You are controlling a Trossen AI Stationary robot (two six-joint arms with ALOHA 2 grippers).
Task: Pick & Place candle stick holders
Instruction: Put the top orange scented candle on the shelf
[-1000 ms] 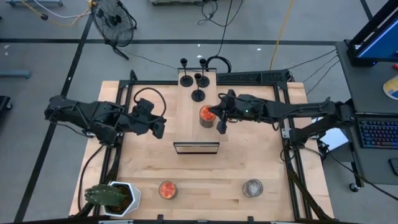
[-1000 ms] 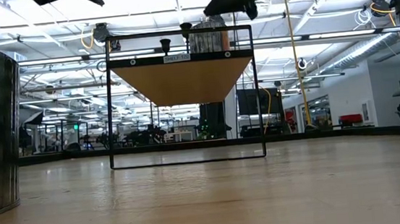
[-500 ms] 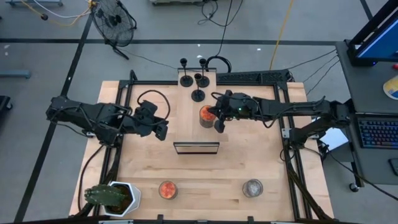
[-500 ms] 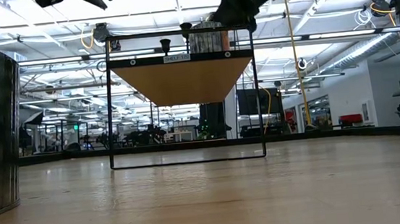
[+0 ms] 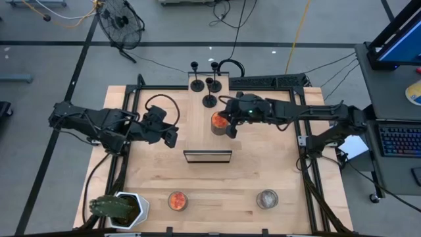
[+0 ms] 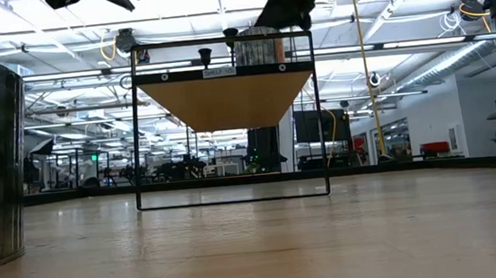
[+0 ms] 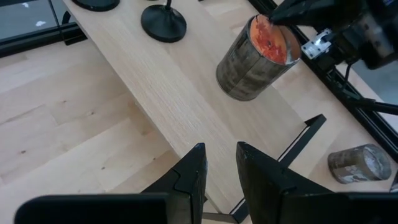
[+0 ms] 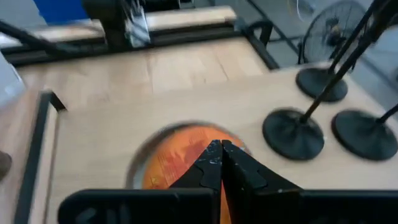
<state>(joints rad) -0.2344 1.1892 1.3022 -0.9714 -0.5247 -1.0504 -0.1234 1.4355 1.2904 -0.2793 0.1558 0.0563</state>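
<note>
Several matte-black candle stick holders (image 5: 209,100) stand on their disc bases at the far end of a raised wooden shelf (image 5: 200,131). They also show in the right wrist view (image 8: 292,134) and the left wrist view (image 7: 163,22). A can with an orange top (image 5: 218,122) stands on the shelf just nearer than them. My right gripper (image 5: 229,129) is shut, with its tips (image 8: 221,155) over the can's top. My left gripper (image 5: 172,137) hovers left of the shelf, slightly open (image 7: 221,177) and empty. My right gripper's shut fingertips (image 7: 287,14) stand slanting down at the orange top of the can (image 7: 268,38), near its rim. I cannot tell whether they touch it.
A potted plant (image 5: 122,209) stands at the near left corner. An orange-topped can (image 5: 177,200) and a grey can (image 5: 267,198) stand near the front edge. The shelf's black frame (image 6: 317,106) rises above the table. Bare wood lies between shelf and front edge.
My right gripper has barely moved, staying over the orange-topped can, fingers staying shut. My left gripper has stayed about where it was. The holders and the can have not moved.
</note>
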